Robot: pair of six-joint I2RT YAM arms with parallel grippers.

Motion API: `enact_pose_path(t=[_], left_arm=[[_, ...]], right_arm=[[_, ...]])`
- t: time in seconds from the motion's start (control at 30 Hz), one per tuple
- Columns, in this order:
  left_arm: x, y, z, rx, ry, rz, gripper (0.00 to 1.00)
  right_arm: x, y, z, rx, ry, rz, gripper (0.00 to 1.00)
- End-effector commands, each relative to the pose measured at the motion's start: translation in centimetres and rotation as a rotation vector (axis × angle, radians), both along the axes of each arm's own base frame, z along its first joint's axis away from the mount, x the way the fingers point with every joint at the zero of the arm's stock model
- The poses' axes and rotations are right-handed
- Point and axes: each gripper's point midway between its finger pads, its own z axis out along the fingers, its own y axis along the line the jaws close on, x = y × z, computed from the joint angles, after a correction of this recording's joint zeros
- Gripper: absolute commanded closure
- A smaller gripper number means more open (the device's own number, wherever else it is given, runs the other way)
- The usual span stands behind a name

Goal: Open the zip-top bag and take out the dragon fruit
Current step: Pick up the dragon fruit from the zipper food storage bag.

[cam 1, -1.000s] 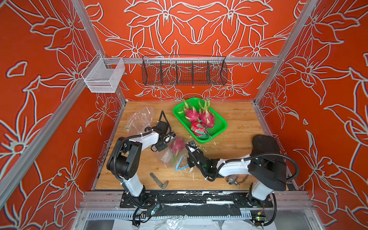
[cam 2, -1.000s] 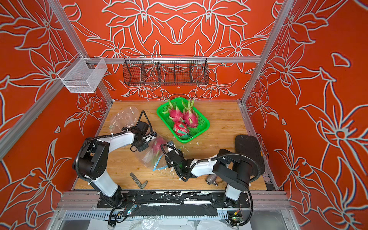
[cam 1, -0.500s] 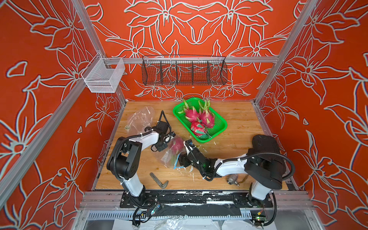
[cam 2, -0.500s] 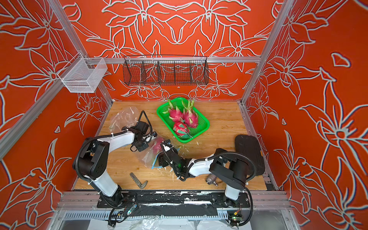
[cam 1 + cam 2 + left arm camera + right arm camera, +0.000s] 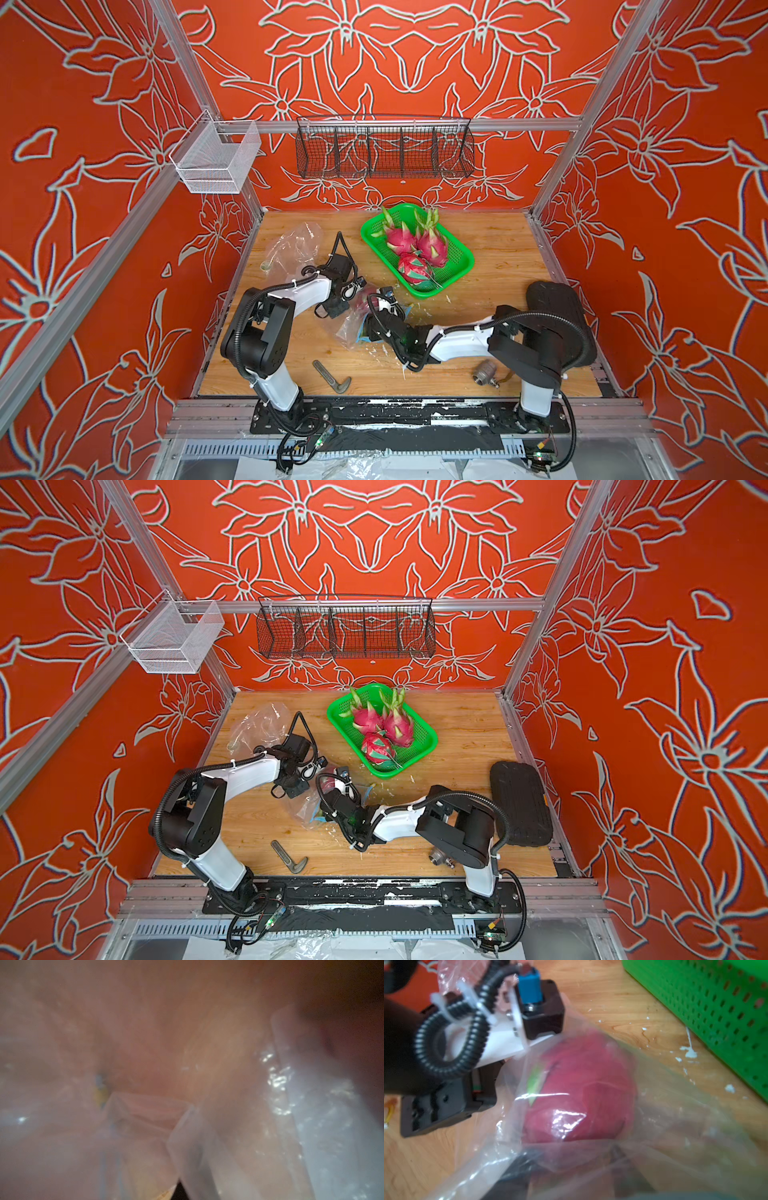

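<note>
The left arm rises from its base, folds at the elbow and stretches low toward the middle. The left gripper points downward and is closed. The right arm also lies low, and its forearm reaches to the left, toward the other arm. The right gripper is very near the left one. In the right wrist view its fingers are two dark, blurred shapes that stand apart.

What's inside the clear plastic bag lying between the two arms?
One pink dragon fruit with a green scale shows through the bag. Its underside is hidden, and wrinkled plastic blurs the rest.
</note>
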Motion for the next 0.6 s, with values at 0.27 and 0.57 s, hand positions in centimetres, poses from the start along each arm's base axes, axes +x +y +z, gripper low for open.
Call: enact_pose_path(t=[0.27,0.57], left_arm=[[-1.3,0.3,-0.7,0.020,0.050,-0.040,1.00],[0.3,1.8,-0.6,0.081,0.000,-0.022,1.00]], right_arm=[[-0.4,-2.0,0.1,-0.072,-0.088,0.045,0.95],[-1.2,-3.6,3.2,-0.121,-0.151,0.120,1.00]])
